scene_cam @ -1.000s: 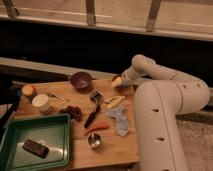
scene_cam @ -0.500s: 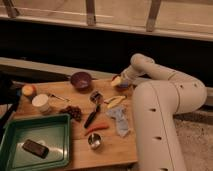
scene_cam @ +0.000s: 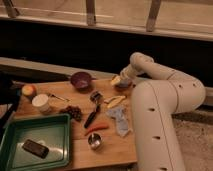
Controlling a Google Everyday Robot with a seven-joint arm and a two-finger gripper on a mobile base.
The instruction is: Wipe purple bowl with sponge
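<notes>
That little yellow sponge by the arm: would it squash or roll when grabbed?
The sponge looks small, so it is probably light and squashy. It is a wedge, not round, so rolling seems unlikely. The gripper hangs right at it.

Seemingly a lab's mock kitchen: a wooden table (scene_cam: 112,150) holds a bowl (scene_cam: 81,79), carrot (scene_cam: 96,128) and, lower left, a green tray (scene_cam: 10,145); the robot's gripper (scene_cam: 120,82) sits centre-right at its far edge

Cream-white arm (scene_cam: 162,102), rounded tubular segments, small dark holes, tool (scene_cam: 123,82) at far edge of board (scene_cam: 112,146)
</notes>
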